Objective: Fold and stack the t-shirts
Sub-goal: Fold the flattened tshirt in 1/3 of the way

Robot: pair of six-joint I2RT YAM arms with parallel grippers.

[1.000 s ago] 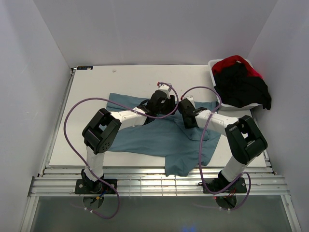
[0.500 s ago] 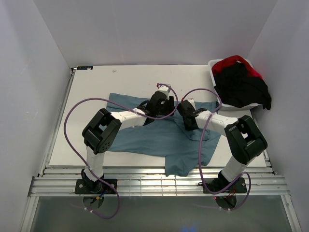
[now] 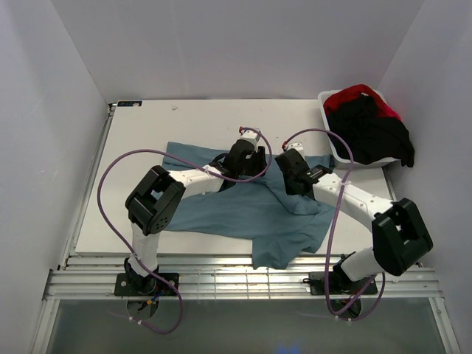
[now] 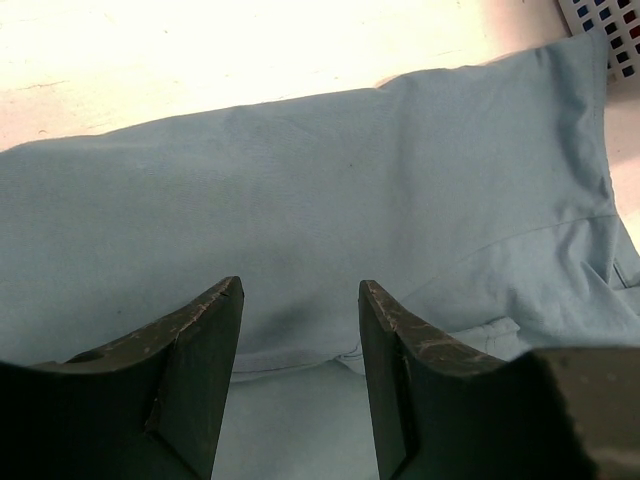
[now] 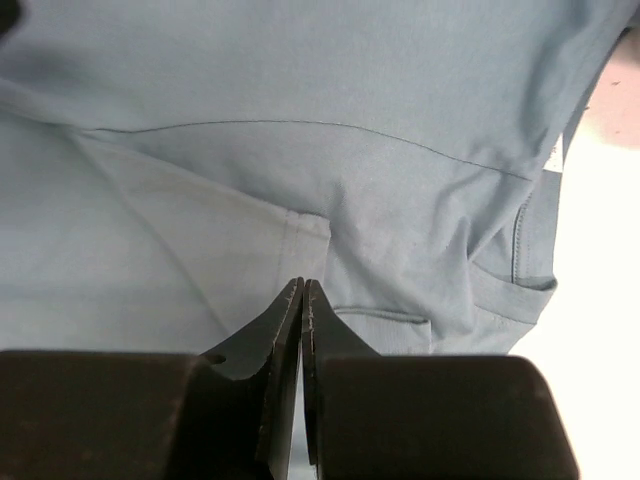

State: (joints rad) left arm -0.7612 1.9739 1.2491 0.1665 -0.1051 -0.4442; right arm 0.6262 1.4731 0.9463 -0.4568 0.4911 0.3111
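Observation:
A teal-blue t-shirt (image 3: 228,210) lies spread on the white table (image 3: 147,133), its lower part hanging over the near edge. My left gripper (image 4: 300,285) hovers open over the shirt's upper middle, with a folded hem below its fingers (image 4: 200,340); in the top view the left gripper (image 3: 254,162) is beside the right one. My right gripper (image 5: 302,285) is shut, its tips above the shirt's fabric by a sleeve hem (image 5: 380,318); from above the right gripper (image 3: 287,181) sits over the shirt's right half. Black (image 3: 369,133) and red (image 3: 358,94) t-shirts are heaped in the tub.
A white plastic tub (image 3: 332,141) stands at the table's back right corner, clothes spilling over its rim. Purple cables (image 3: 110,169) loop over both arms. White walls close in the table on three sides.
The right gripper has closed and risen above the teal shirt, and its elbow has swung out to the right. The left arm has held still.

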